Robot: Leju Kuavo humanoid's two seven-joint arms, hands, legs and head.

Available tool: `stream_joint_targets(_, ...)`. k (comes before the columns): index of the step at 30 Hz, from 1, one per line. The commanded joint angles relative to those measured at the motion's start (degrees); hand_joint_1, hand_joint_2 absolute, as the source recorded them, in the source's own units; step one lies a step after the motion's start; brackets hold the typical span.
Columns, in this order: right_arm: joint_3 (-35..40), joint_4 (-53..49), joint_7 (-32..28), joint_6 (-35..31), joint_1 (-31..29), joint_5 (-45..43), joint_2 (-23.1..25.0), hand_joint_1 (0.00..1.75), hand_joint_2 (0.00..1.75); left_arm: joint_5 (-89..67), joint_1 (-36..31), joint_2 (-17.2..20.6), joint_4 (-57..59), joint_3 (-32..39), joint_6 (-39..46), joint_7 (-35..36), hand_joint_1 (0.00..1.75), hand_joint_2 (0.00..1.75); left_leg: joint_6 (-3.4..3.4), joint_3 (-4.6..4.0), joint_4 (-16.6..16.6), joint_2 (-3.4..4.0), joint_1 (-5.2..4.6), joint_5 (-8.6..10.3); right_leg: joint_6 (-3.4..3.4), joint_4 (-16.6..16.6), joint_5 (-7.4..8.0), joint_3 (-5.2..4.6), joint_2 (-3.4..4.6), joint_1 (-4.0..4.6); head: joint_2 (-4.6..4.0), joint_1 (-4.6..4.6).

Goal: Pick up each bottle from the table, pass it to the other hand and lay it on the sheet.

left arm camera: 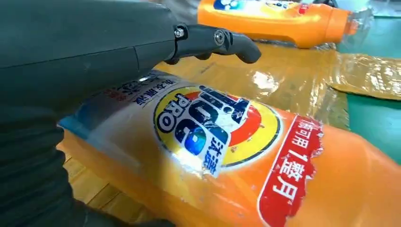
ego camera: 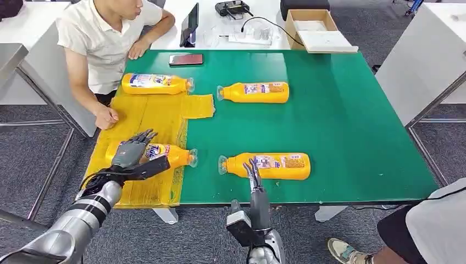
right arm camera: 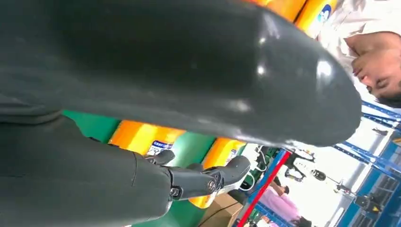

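Observation:
Two orange detergent bottles lie on the yellow sheet (ego camera: 148, 113) at the table's left: one at the far end (ego camera: 156, 83), one near the front edge (ego camera: 173, 155). My left hand (ego camera: 132, 151) hovers over the near one, fingers spread and thumb in front, not wrapped round it. In the left wrist view the fingers (left arm camera: 213, 40) stretch straight above its label (left arm camera: 213, 127). Two more bottles lie on the green table, one far (ego camera: 255, 92) and one near (ego camera: 269, 166). My right hand (ego camera: 254, 179) points its straight fingers at the near bottle's neck end, holding nothing.
A person sits at the table's left with a hand (ego camera: 107, 117) on the sheet's edge. A phone (ego camera: 186, 59) lies at the green table's (ego camera: 357, 121) far edge; a tablet (ego camera: 189, 25) and a cardboard box (ego camera: 310, 27) stand beyond. Another person's leg (ego camera: 395, 231) is at the front right.

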Motion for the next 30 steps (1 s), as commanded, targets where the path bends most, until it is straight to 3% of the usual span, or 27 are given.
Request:
stream_joint_targets(1,2.6,4.0,-1.8,-1.4,-1.9,-1.4,-1.3,0.0,0.0,9.5,6.3,2.7,-10.3,-1.5,-6.6,-4.4,0.0,0.0,-0.09,0.18,-0.1,0.16,0.05,-0.02,-0.11,-0.1,0.02,0.13,0.07,0.06,0.0,0.0)
stream_joint_targets(6,3.9,3.9,-1.8,-2.0,-1.6,-2.2,-2.0,0.0,0.0,29.9,16.3,3.7,-30.8,2.1,-17.0,-9.9,0.0,0.0,-0.04,0.14,-0.1,0.22,0.02,-0.05,-0.06,-0.1,0.01,0.07,0.17,0.01,-0.02,0.0)
stream_joint_targets(12,4.0,3.9,-1.8,-2.1,-1.6,-2.2,-2.1,0.0,0.0,31.3,16.9,3.6,-32.0,2.3,-17.6,-10.1,0.0,0.0,-0.06,-0.13,0.0,0.08,0.04,-0.03,-0.07,0.0,-0.02,-0.18,0.01,0.04,0.0,0.0)
stream_joint_targets(16,3.8,3.6,-1.8,-2.3,-1.3,-2.5,-2.6,0.0,0.0,39.9,21.0,3.2,-41.8,3.2,-20.3,-10.7,0.0,0.0,-0.1,-0.08,0.0,0.16,0.08,-0.08,-0.12,-0.1,-0.04,-0.14,0.05,0.09,-0.02,0.0)
stream_joint_targets(20,3.7,3.0,-1.8,-3.0,-0.7,-2.4,-2.8,0.0,0.0,41.4,22.3,1.3,-46.5,3.7,-17.0,-10.2,0.0,0.0,-0.07,-0.13,0.0,0.05,0.08,-0.08,-0.09,-0.1,-0.06,-0.15,-0.05,0.1,-0.02,0.0)
stream_joint_targets(21,3.7,2.9,-1.8,-3.1,-0.6,-2.3,-2.8,0.0,0.0,41.4,22.5,0.5,-47.4,4.0,-15.1,-10.4,0.0,1.75,-0.05,-0.19,0.0,0.02,0.05,-0.04,-0.06,0.0,-0.04,-0.21,-0.05,0.06,-0.02,0.02)
stream_joint_targets(25,4.5,4.6,-1.8,-7.2,-1.3,2.3,-4.3,0.0,0.0,45.0,23.2,-3.6,-51.3,4.4,-9.2,-12.1,0.0,1.75,-0.07,-0.13,0.0,-0.04,0.07,-0.06,-0.09,-0.1,-0.08,-0.11,-0.16,0.08,0.0,0.02)
stream_joint_targets(27,-8.7,2.8,-0.8,-7.4,-0.1,19.1,-3.8,0.0,0.0,48.7,24.5,-5.7,-54.1,3.9,-6.6,-12.3,0.0,1.75,-0.03,-0.21,0.0,-0.06,0.02,-0.01,-0.05,-0.1,-0.03,-0.2,-0.14,0.03,-0.02,0.0)
stream_joint_targets(28,-14.8,0.0,0.3,-7.4,0.7,26.2,-3.8,0.0,1.75,49.2,25.2,-6.3,-55.1,3.2,-5.6,-12.4,0.0,1.75,-0.05,-0.12,0.0,-0.13,0.04,-0.04,-0.08,-0.1,-0.08,-0.07,-0.24,0.06,-0.02,0.0)
stream_joint_targets(30,-25.0,-5.3,3.1,-7.4,1.1,38.6,-4.8,0.0,1.75,47.7,27.0,-6.2,-56.6,1.3,-2.2,-13.3,0.0,1.75,-0.02,-0.19,0.0,-0.19,-0.03,-0.02,-0.04,-0.1,-0.09,-0.15,-0.28,-0.01,0.0,0.02)
